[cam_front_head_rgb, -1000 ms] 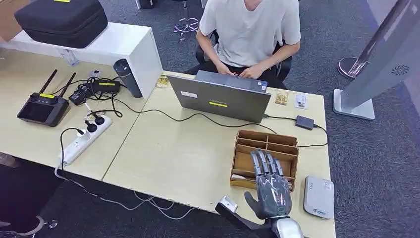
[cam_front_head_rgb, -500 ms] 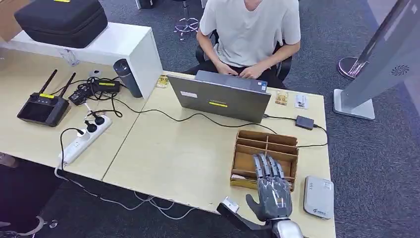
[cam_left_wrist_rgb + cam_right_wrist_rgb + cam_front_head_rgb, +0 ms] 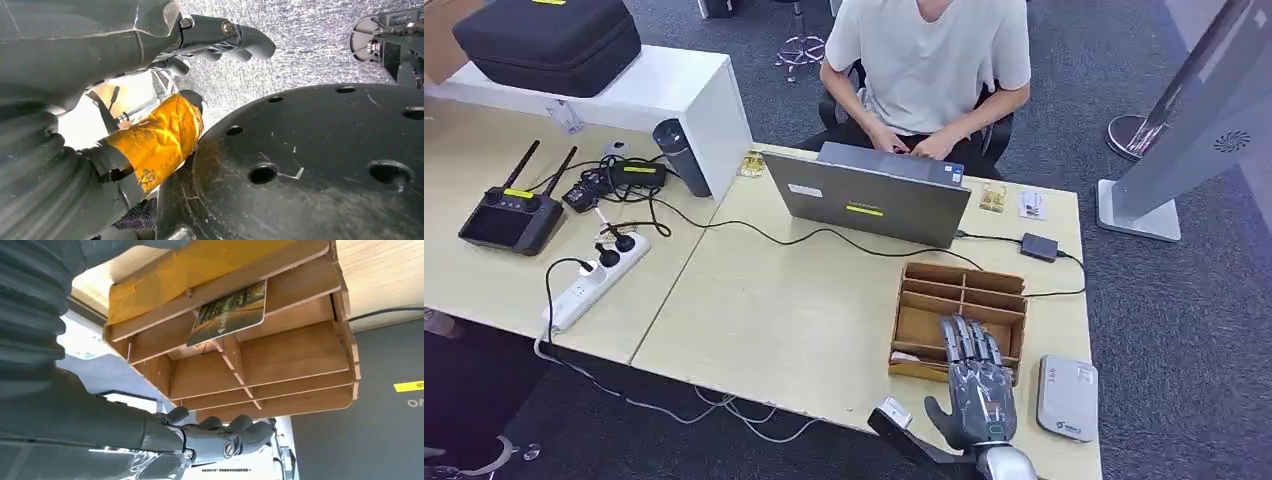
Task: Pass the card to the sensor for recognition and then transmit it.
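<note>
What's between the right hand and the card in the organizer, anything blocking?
Nothing visible blocks it. The right hand hovers open over the wooden organizer's near compartments. In the right wrist view the card leans in an open-topped compartment, with only the thin wooden dividers beside it and nothing lying on it.

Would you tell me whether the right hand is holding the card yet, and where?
Nothing held: the right hand hovers open over the wooden organizer; the card lies inside.

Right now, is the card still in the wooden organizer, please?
In. The card leans in a compartment of the wooden organizer; the right hand hovers above, fingers apart, holding nothing.
</note>
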